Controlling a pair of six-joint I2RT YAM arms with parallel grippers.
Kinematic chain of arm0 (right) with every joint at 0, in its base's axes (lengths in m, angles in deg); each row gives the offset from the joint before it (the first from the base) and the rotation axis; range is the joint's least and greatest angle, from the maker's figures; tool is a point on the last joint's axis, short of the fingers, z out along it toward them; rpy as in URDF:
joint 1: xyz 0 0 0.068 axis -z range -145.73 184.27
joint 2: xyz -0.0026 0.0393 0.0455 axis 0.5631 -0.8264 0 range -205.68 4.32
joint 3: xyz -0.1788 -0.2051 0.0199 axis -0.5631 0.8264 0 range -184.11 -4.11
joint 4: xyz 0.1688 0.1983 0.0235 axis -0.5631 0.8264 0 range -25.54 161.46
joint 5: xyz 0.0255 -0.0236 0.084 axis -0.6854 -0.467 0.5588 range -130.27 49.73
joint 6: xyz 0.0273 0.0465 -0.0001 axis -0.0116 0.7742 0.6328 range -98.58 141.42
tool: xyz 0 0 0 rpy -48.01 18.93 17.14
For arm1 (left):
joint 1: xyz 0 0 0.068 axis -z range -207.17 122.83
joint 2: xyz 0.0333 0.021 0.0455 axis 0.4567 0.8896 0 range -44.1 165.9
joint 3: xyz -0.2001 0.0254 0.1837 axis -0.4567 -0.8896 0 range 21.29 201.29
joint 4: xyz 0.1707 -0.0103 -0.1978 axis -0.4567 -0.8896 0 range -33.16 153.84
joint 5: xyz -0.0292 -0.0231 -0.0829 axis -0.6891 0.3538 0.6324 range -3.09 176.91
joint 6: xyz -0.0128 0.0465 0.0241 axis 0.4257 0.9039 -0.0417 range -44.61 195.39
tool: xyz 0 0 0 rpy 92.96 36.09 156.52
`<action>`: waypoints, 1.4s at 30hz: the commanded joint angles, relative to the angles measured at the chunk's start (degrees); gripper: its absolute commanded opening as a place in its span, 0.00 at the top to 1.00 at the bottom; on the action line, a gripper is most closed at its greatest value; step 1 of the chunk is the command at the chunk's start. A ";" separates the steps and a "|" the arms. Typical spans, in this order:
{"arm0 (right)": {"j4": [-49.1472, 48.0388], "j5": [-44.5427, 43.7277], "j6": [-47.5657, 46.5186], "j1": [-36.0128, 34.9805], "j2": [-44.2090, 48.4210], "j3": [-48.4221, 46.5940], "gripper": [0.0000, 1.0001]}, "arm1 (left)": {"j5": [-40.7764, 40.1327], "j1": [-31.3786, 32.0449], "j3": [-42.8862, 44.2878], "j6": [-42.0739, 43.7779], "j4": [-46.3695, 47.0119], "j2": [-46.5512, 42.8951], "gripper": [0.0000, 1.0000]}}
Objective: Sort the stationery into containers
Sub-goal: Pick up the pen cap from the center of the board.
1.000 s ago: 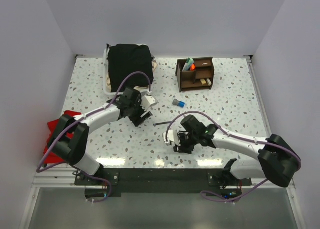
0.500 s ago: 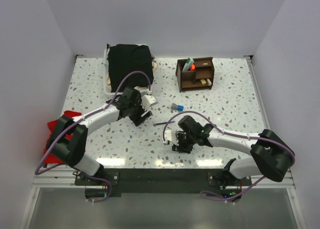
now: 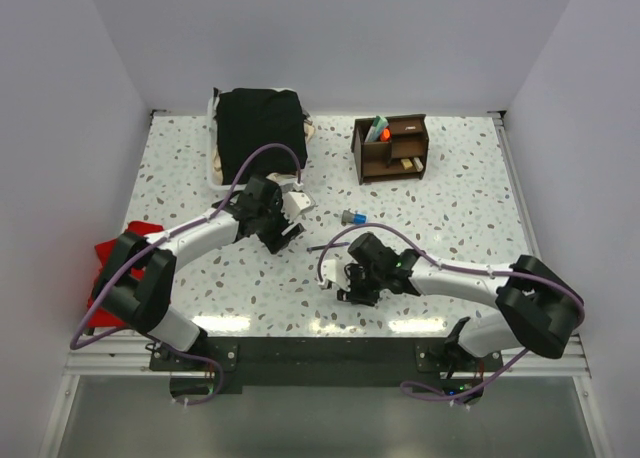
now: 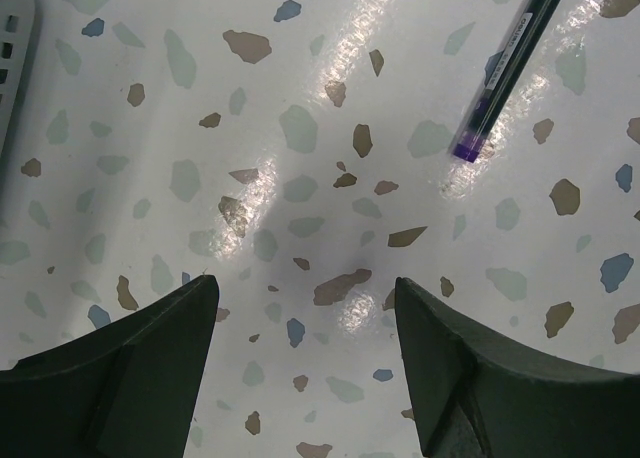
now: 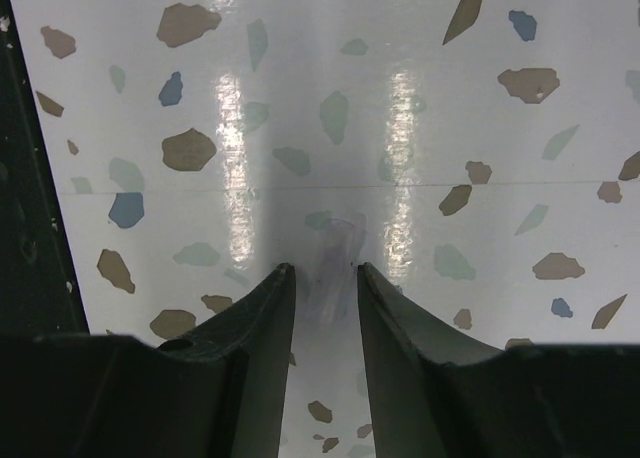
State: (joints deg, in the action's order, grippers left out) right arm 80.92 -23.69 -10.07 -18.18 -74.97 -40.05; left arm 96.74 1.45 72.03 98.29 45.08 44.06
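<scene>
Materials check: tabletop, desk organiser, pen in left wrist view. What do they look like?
Tabletop: terrazzo-look, white with coloured flecks, glossy by the glare; possibly laminate. Organiser: dark brown wood or wood-look board, matte, thin flat panels. Pen: likely plastic, dark glossy barrel with printing, purple end.

Speckled white desk point(image 3: 470, 208), brown organiser point(image 3: 390, 148) at far side, black cloth point(image 3: 260, 123) far left, dark pen point(image 3: 322, 247) and sharpener point(image 3: 352, 217) mid-desk.

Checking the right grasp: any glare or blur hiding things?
Right wrist: glare bands on the speckled white table, and a pale blurred smear at the fingertips, unidentifiable. Left wrist: glare beside the dark purple-tipped pen, otherwise sharp. Top external: reflections along the near edge only.
</scene>
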 commanded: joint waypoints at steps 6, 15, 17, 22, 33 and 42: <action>0.93 -8.76 1.43 -0.82 -2.19 -0.71 0.63 | -0.51 -0.23 -0.11 -1.19 1.10 -2.38 0.24; 3.83 -7.88 0.29 -0.64 -1.57 -0.97 0.60 | -1.04 -0.32 0.41 -0.22 1.19 -2.38 0.24; 4.71 -6.83 -0.07 -0.38 -1.49 -0.88 0.61 | -1.12 -0.32 0.50 -0.13 1.36 -2.38 0.24; 5.06 -5.42 -1.82 0.15 -1.49 -0.36 0.64 | -1.12 -0.32 -0.11 -0.13 1.45 -2.47 0.24; 4.54 -2.34 -4.20 0.50 -2.45 1.14 0.76 | -0.86 -0.32 -0.29 -0.92 1.80 -2.38 0.24; 5.85 -2.43 -6.21 1.55 -1.93 0.27 1.00 | 0.28 -0.41 0.41 1.00 0.66 -1.94 0.24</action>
State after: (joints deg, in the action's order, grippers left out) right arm 81.41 -25.15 -13.74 -17.70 -75.78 -41.10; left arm 95.67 1.45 72.00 98.42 44.95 43.62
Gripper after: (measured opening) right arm 0.056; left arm 0.759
